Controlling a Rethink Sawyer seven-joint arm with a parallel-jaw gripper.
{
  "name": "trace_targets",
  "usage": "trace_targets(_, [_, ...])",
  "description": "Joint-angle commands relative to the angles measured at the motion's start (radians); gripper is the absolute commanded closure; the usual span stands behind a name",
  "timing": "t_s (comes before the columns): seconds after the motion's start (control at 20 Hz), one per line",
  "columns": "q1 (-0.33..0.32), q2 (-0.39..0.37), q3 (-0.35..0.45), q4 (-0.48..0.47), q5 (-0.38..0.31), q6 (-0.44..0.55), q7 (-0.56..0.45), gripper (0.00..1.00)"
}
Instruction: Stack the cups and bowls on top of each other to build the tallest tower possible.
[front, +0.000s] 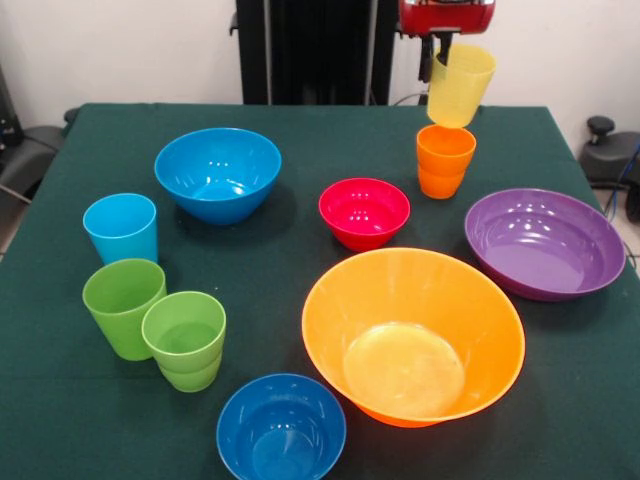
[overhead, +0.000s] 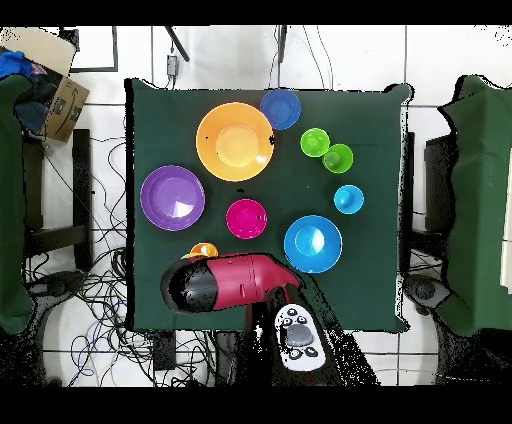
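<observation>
The fingers (front: 440, 62) pinch the rim of the yellow cup (front: 460, 86), tilted just above the orange cup (front: 445, 160) at the bench's one o'clock. Judging by this, stacking has barely begun: every bowl and the other cups sit apart. The bench (front: 300, 140) wears dark green cloth; white wall and cables lie beyond.

A tilted yellow cup (front: 460, 84) hangs just above the upright orange cup (front: 445, 160), while the other cups and bowls stand apart, unstacked, mouths up.
</observation>
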Motion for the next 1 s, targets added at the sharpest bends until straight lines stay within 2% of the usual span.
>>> trace_targets(0.05, [0.003,0.059,0.037,-0.001,-0.052,-0.088,0.053,1.00])
trace_targets(1.0, [-0.012,0.083,0.043,0.048,-0.056,-0.159,0.055,1.00])
